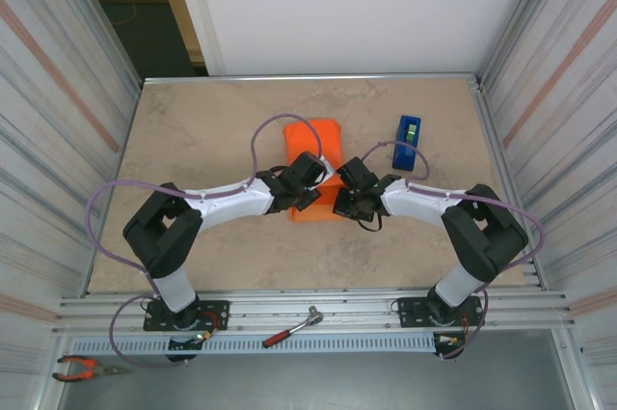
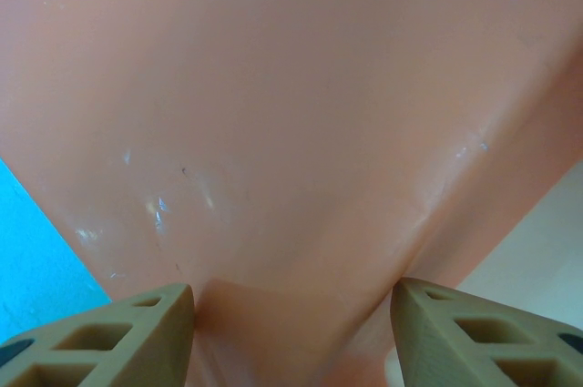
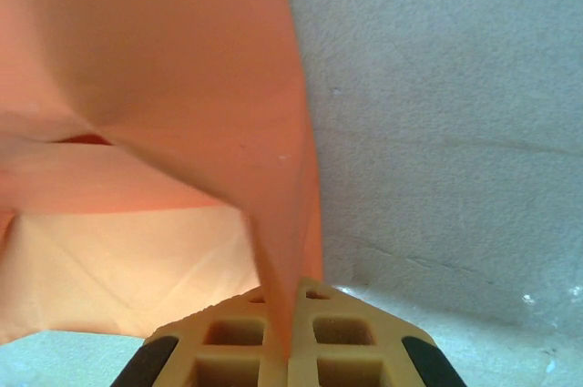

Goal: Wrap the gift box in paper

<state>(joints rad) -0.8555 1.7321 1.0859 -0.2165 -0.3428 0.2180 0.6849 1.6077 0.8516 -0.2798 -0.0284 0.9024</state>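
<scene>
Flap of paper (image 3: pixel 182 86) clenched in right end effector (image 3: pixel 290 314); left end effector (image 2: pixel 291 300) jaws apart astride paper, grip unclear. Risk: hard pull tears sheet, or flap slips.

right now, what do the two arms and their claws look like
The left arm and right arm have white links, chunky black joints and thin purple cables looping alongside. The left claw and right claw have tan fingers with square cut-out cells and black patches at the sides.
</scene>
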